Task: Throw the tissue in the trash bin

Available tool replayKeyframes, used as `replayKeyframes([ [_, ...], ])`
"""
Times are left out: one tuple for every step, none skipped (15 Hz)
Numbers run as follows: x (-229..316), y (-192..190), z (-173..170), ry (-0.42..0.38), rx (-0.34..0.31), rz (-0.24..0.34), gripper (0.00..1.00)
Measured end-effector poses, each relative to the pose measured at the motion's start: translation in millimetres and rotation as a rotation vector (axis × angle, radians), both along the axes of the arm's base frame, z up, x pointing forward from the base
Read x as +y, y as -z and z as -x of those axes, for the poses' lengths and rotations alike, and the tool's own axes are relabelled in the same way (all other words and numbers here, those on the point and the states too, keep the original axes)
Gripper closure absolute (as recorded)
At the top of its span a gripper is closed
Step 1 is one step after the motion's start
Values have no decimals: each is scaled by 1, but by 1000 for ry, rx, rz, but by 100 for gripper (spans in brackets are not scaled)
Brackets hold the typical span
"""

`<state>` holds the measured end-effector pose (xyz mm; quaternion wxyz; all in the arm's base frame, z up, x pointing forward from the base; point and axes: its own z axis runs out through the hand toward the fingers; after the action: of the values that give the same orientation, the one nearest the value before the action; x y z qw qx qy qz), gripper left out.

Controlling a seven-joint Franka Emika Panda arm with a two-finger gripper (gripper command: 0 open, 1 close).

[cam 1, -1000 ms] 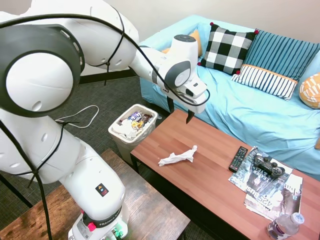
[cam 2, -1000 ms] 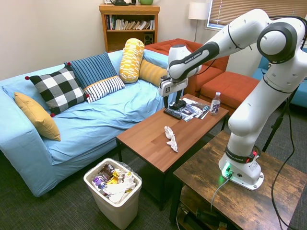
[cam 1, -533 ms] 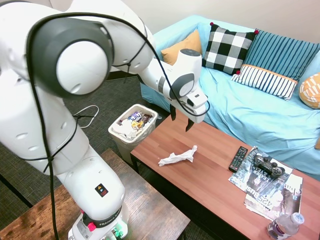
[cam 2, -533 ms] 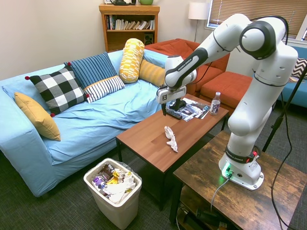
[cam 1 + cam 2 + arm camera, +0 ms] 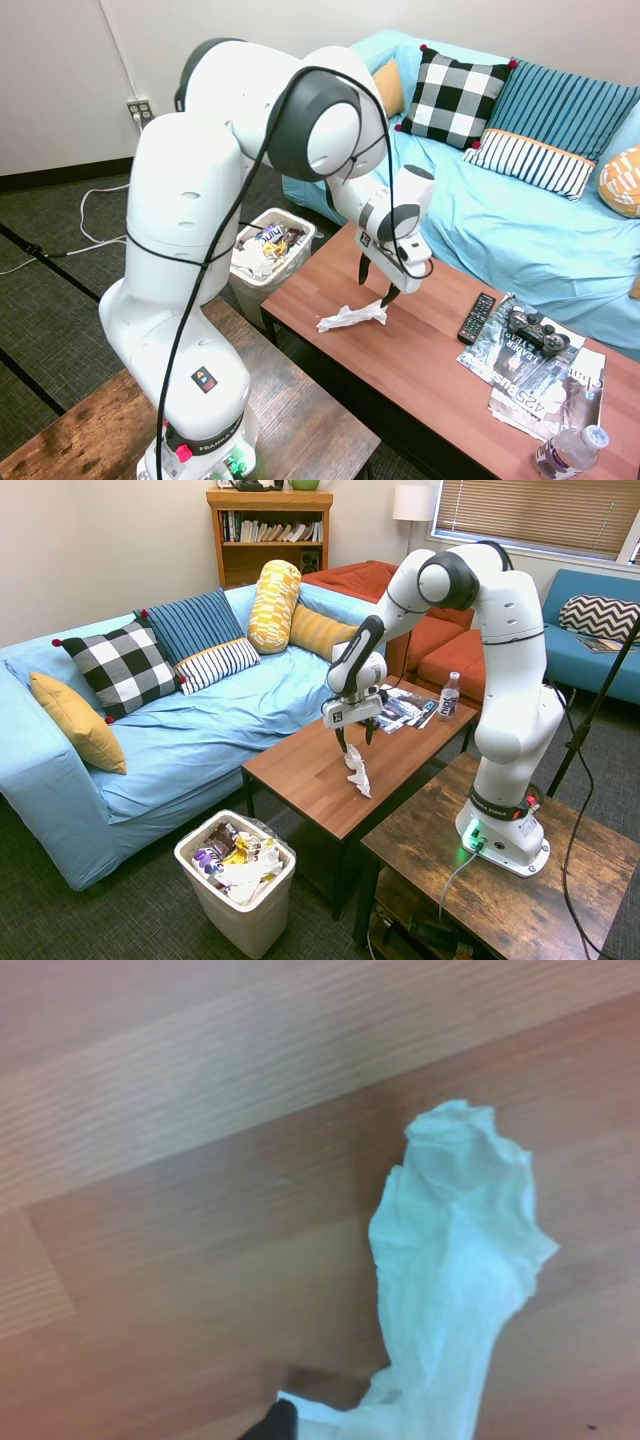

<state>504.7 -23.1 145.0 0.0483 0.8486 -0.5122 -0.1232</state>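
The small white plastic trash bin (image 5: 263,262), lined with a white bag, holds colourful wrappers and white paper on the floor off the wooden counter's (image 5: 440,365) short end. The crumpled white paper tissue (image 5: 351,316) lies near that end, the spread-fingered empty gripper (image 5: 376,289) just over it. Only the wrist view shows its folds (image 5: 455,1280).

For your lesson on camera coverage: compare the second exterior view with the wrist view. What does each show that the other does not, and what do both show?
Only the second exterior view shows the gripper, fingers open, poised just above the tissue, plus the trash bin on the floor, the blue sofa and the magazines. Only the wrist view shows the tissue's crumpled folds and the wood grain up close. Both show the tissue lying on the coffee table.
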Motion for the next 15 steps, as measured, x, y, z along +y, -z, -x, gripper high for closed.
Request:
replayKeyframes([
  [3,14,-2,3,18,-4,0],
  [5,26,-3,4,32,-4,0],
  [6,35,-4,7,43,-4,0],
  [6,42,-4,10,52,-3,0],
  [6,47,-5,14,57,-4,100],
  [5,50,-5,18,60,-6,100],
  [3,51,-5,22,59,-5,100],
  [1,52,-5,26,61,-5,100],
  [-1,55,-4,29,65,-8,100],
  [-3,59,-3,34,68,-10,100],
  [-5,61,-3,38,65,-8,100],
  [-7,63,-4,42,65,-8,100],
  [-10,64,-4,44,65,-10,100],
  [-13,65,-5,48,63,-15,100],
  [-17,65,-7,51,58,-21,100],
])
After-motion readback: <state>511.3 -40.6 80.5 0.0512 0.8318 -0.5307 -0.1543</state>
